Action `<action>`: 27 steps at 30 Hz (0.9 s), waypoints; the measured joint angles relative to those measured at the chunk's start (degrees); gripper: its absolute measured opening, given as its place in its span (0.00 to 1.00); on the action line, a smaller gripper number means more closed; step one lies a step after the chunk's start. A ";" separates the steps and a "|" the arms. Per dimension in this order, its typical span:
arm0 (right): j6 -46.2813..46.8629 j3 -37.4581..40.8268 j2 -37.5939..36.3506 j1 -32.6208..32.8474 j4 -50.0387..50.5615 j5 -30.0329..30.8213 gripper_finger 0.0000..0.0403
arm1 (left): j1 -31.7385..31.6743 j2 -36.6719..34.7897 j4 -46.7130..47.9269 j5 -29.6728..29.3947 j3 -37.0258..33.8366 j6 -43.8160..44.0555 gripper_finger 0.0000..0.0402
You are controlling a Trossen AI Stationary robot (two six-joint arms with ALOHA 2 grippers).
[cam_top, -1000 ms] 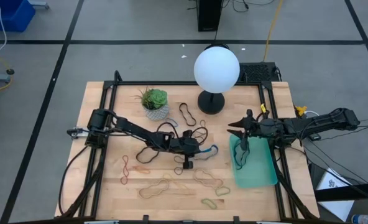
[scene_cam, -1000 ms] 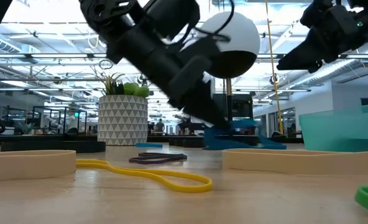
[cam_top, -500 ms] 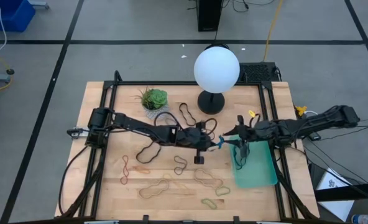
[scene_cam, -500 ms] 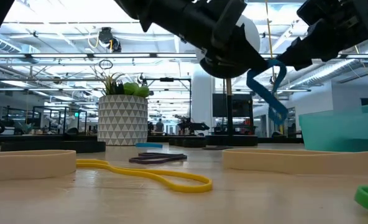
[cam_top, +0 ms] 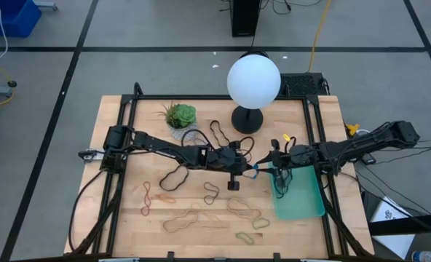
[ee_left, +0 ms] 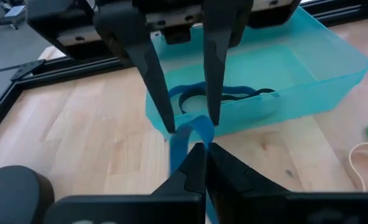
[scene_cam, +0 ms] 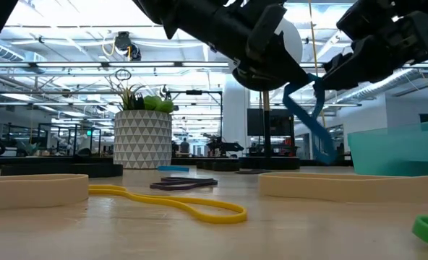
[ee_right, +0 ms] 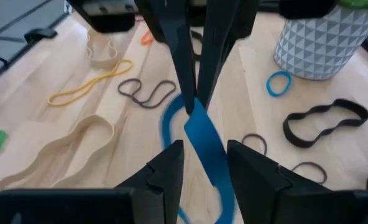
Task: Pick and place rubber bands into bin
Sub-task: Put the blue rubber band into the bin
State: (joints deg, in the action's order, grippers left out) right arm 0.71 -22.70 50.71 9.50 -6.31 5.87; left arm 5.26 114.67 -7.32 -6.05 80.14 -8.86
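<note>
Above the table just left of the teal bin (cam_top: 303,198), the left gripper (cam_top: 249,168) pinches a blue rubber band (scene_cam: 309,117) while the right gripper (cam_top: 269,161), fingers apart, straddles it.

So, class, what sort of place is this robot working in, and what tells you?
Probably a robotics lab in an open-plan office: a wooden table framed in black rails, taped lines on the grey floor, and rows of ceiling lights over distant desks.
</note>
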 joint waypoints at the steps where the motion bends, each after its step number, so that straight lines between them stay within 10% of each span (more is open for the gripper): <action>1: -0.02 0.00 0.42 0.00 -0.13 0.00 0.29 | -0.03 0.00 -0.03 0.00 0.00 0.00 0.02; 27: -3.06 0.00 2.05 -0.02 -4.19 0.27 0.01 | -0.15 0.00 0.10 -0.04 0.00 0.13 0.09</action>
State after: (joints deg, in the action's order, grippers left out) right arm -2.35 -22.70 52.75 9.47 -10.50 6.14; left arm 5.11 114.67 -7.22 -6.09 80.14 -8.74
